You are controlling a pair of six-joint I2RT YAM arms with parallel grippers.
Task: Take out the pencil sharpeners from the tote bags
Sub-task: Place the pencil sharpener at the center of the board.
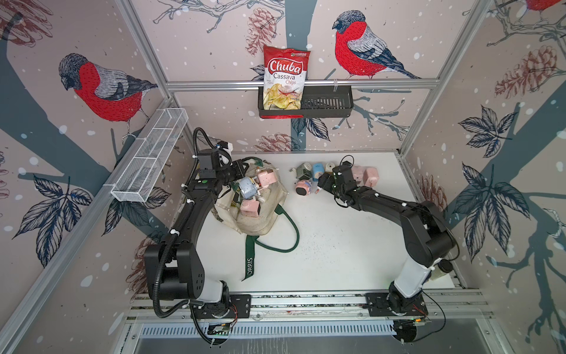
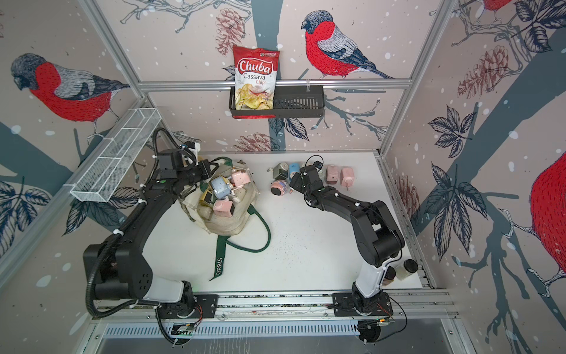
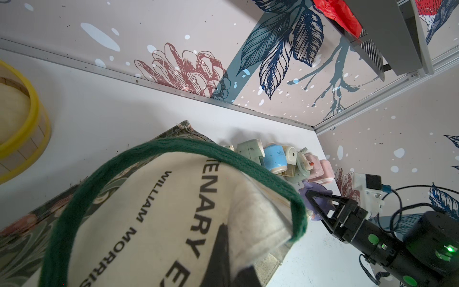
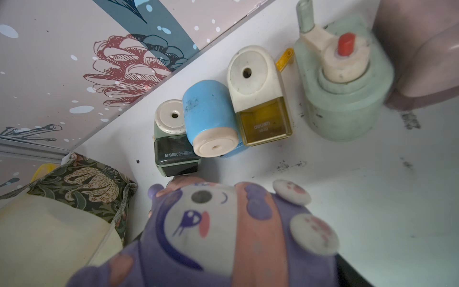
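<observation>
Left of centre in a top view, the left gripper (image 1: 242, 169) is clamped fully closed on the tote bag (image 1: 264, 223) rim to expose its pencil sharpeners (image 1: 248, 187), while the right gripper (image 1: 320, 184), jaws wide, seemingly clasps a lilac-and-pink sharpener (image 1: 303, 187) beside the unloaded sharpeners (image 1: 317, 170).

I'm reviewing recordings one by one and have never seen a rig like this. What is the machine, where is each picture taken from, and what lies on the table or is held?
It is a robot: two black arms fixed to a rail at the edge of a white table. Two pictures look down from overhead, side by side; the other two come from a camera on each arm's wrist. A cream tote bag lies open with several pencil sharpeners inside; more sharpeners stand near the back wall. The left pincer is shut on the bag's rim. The right pincer grips a lilac sharpener with a painted face.
</observation>
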